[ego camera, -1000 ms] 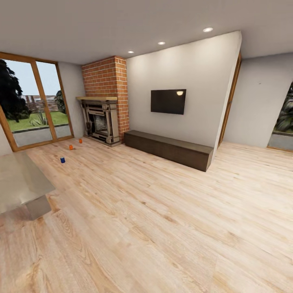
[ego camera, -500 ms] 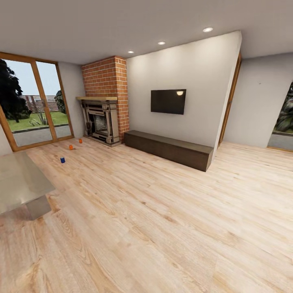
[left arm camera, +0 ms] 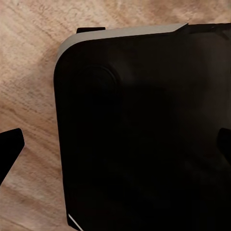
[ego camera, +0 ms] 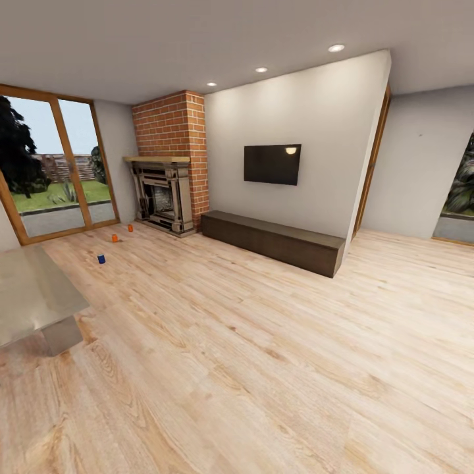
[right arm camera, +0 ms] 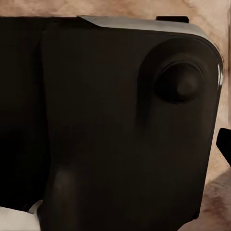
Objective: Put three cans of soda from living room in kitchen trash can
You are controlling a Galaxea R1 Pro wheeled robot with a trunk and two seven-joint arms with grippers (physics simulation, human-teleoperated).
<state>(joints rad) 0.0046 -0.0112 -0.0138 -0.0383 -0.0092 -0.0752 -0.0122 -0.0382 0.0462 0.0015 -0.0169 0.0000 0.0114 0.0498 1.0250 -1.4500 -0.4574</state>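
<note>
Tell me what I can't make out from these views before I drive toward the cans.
- Cans by the fireplace: blue can and two orange cans too small in the head view to judge labels or dents.
- Grey table: cut off by the head view's left edge.
- Both wrist views: blocked by the robot's dark base, so gripper states cannot be told.

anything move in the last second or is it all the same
Nothing visibly changed. The blue can and the two orange cans stand in the same spots on the wood floor near the fireplace, and the head view has not shifted.
</note>
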